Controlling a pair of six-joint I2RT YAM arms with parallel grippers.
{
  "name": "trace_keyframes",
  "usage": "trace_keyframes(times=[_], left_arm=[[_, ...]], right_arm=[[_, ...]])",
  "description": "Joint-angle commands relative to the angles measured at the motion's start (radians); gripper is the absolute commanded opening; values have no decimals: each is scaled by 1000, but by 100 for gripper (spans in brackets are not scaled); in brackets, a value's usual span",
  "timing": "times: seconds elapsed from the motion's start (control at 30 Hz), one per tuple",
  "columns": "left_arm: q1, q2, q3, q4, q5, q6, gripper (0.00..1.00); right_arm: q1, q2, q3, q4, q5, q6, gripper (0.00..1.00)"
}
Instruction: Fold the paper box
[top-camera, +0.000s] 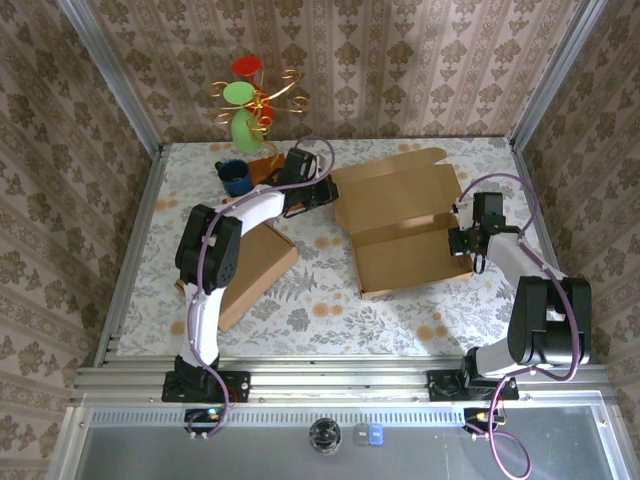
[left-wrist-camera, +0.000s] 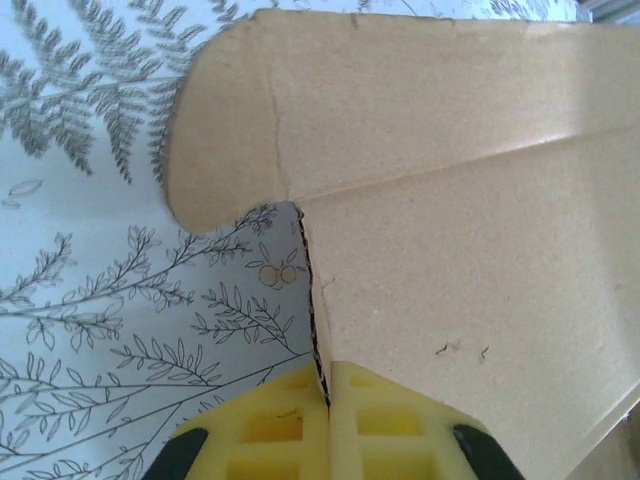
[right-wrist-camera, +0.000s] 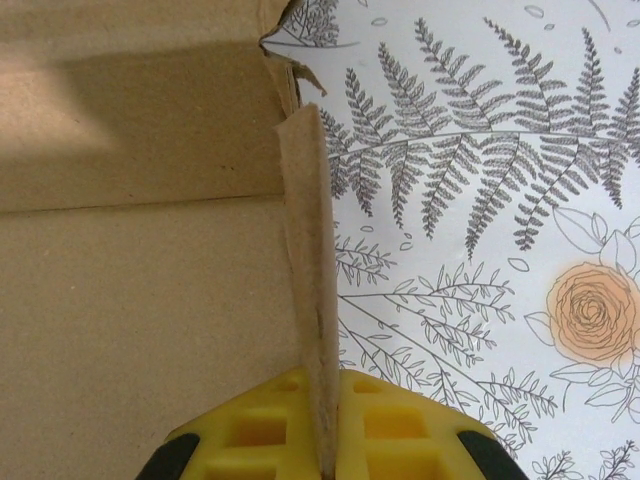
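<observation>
The paper box (top-camera: 400, 225) is a brown cardboard blank lying open on the floral table, right of centre, with its lid flap toward the back. My left gripper (top-camera: 325, 195) is at the box's left edge. In the left wrist view its yellow fingers (left-wrist-camera: 270, 425) are shut on the thin edge of a cardboard panel (left-wrist-camera: 470, 260), beside a rounded flap (left-wrist-camera: 230, 140). My right gripper (top-camera: 463, 240) is at the box's right edge. In the right wrist view it (right-wrist-camera: 326, 400) is shut on an upright side flap (right-wrist-camera: 308, 250), with the box floor (right-wrist-camera: 140, 300) to the left.
A second flat piece of cardboard (top-camera: 255, 265) lies under the left arm at the left of the table. A blue mug (top-camera: 235, 177) and a colourful wire ornament (top-camera: 250, 100) stand at the back left. Patterned walls enclose the table on three sides.
</observation>
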Motion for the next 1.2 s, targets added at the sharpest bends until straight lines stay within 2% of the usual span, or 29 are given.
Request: trace_keyframes(times=[0.0,0.13,0.2,0.33,0.43,0.7,0.9,0.97,1.07,1.17], left_arm=[[-23,-75,39,-75,-63,100,2],[-48,-134,19,-83,-137,168,0],[-57,-168,-7,-70,-169,199,0],[-66,-234,-85,-6,-217,250,0],[-64,-272,-132,32,-228,287,0],[-61,-337,-207,64,-222,377,0],[-49,-373,-264,94,-227,395,0],[-43,-380,-275,98,-227,396,0],[-38,-383,-284,98,-223,396,0],[-36,-385,-284,99,-221,393,0]], right_arm=[[-2,11,35,-13,-15,5,0],[-2,12,55,-25,-21,34,2],[-2,11,69,-31,-28,55,11],[0,16,99,-43,-64,107,37],[0,16,119,-46,-97,149,46],[-9,-38,165,-17,-155,168,50],[-36,-7,211,-9,-304,151,51],[-66,20,227,5,-413,165,51],[-75,77,288,-21,-512,176,51],[-73,132,348,-93,-533,185,47]])
